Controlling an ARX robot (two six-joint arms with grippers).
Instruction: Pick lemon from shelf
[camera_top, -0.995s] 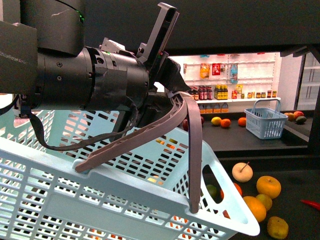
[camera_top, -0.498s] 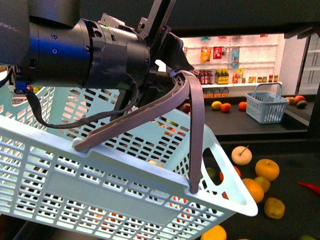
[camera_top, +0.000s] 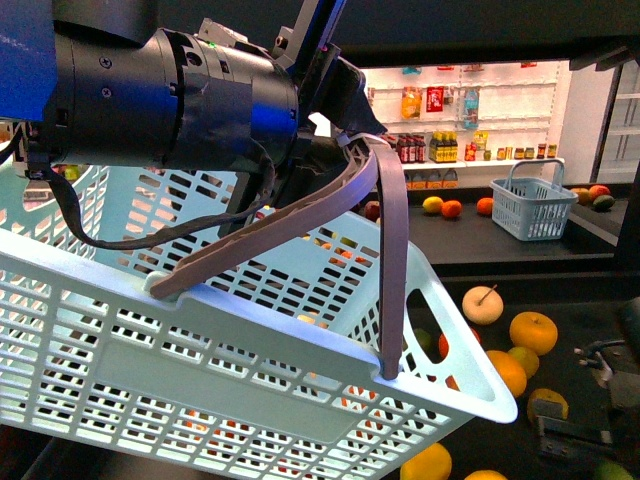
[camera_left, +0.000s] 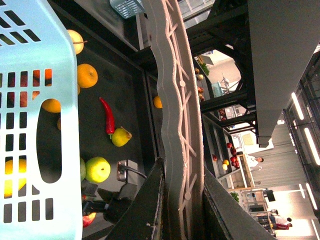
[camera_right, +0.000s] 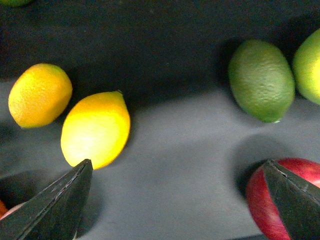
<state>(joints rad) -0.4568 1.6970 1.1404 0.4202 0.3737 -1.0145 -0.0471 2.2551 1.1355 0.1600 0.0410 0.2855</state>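
The lemon (camera_right: 95, 130), bright yellow and oval, lies on the shelf's dark tray (camera_right: 175, 165) in the right wrist view. My right gripper (camera_right: 177, 200) is open above the tray. One fingertip (camera_right: 65, 200) is just beside the lemon, and the other covers part of a red apple (camera_right: 257, 200). In the front view the right gripper (camera_top: 575, 420) hangs low over the fruit at the lower right. My left gripper (camera_left: 182, 200) is shut on the grey basket handle (camera_top: 385, 200) and holds the light blue basket (camera_top: 250, 380) tilted in the air.
A yellow-orange fruit (camera_right: 40, 95) lies next to the lemon, and a green lime (camera_right: 261, 80) lies farther off. Oranges (camera_top: 533, 332), a cream stemmed fruit (camera_top: 483, 304) and a red chili (camera_left: 107, 116) lie on the tray. A small blue basket (camera_top: 530, 210) and bottle shelves (camera_top: 460, 130) stand behind.
My right gripper has come into the front view at the lower right, over the fruit. The left arm and the basket have shifted slightly.
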